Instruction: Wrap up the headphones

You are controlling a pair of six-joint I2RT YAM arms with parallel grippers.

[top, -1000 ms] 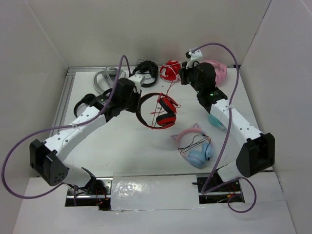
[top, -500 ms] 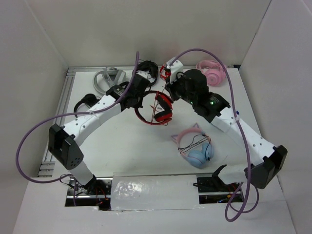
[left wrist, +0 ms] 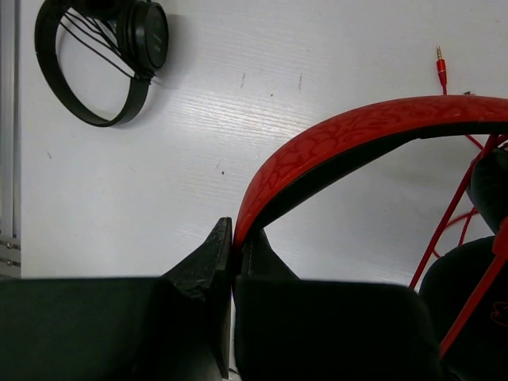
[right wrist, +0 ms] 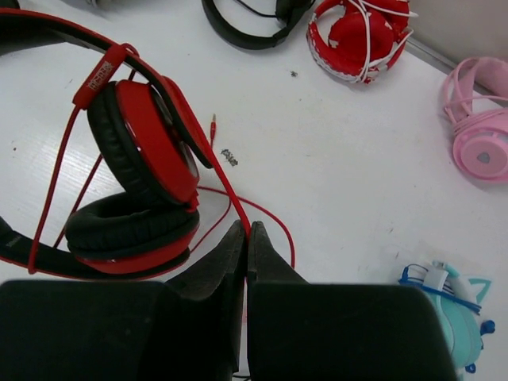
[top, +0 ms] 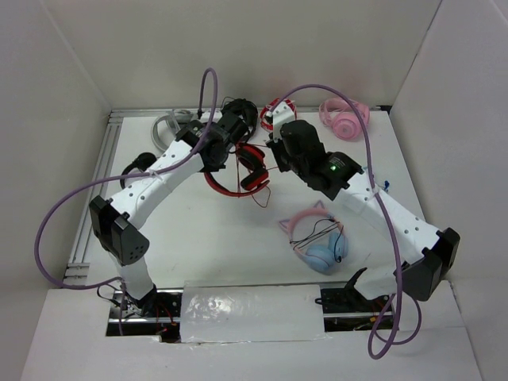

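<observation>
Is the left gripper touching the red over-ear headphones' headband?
Touching. Left wrist view shows the left gripper shut on the red headphones at the headband.

The red over-ear headphones (top: 254, 181) are held up over mid-table. The all-black headphones (top: 246, 111) are sitting at their twelve o'clock, the folded red cord-wound pair (top: 284, 107) at one, and the pink cat-eared, blue-cupped pair (top: 321, 255) at four.

Your red headphones (top: 254, 181) are toward the far middle of the table (top: 198, 230). The headband (left wrist: 357, 131), crackly red outside and black inside, is pinched in the left gripper (left wrist: 232, 230). The two earcups (right wrist: 151, 139) with black pads sit close together. The thin red cable (right wrist: 225, 186) is nipped in the right gripper (right wrist: 246, 230), and its plug (left wrist: 439, 63) lies loose on the table.
</observation>
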